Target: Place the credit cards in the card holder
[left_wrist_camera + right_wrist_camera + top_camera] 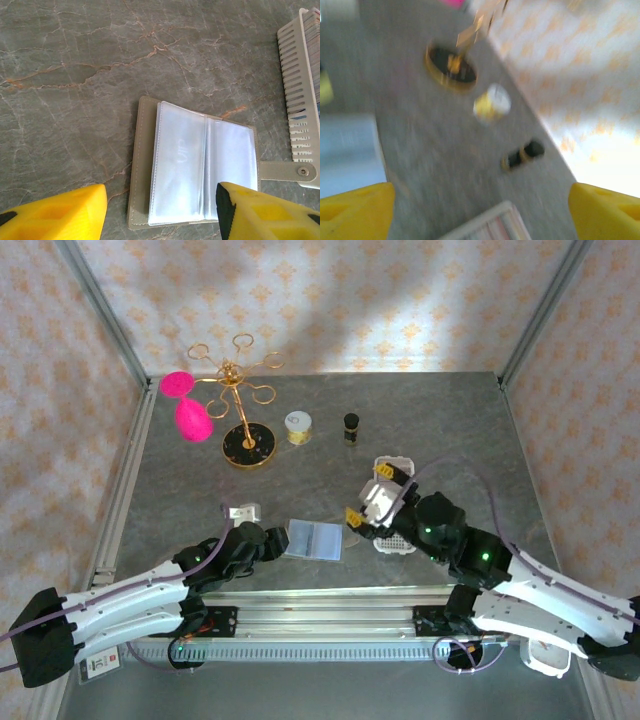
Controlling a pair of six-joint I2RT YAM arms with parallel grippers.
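Observation:
The card holder (314,538) lies open on the table, its clear sleeves (200,165) face up and its snap tab (287,171) pointing toward the white tray. My left gripper (268,540) hovers at the holder's left edge, open, with nothing held; its yellow fingers (55,215) stand wide on either side of the holder's near end. The credit cards (502,231) stand on edge in the white perforated tray (398,540). My right gripper (366,493) is over that tray, open and empty. The right wrist view is blurred.
A gold wire stand (246,430) with pink pieces (192,418) is at the back left. A small yellow-white jar (298,427) and a dark little bottle (351,427) sit behind the tray. The table left of the holder is bare.

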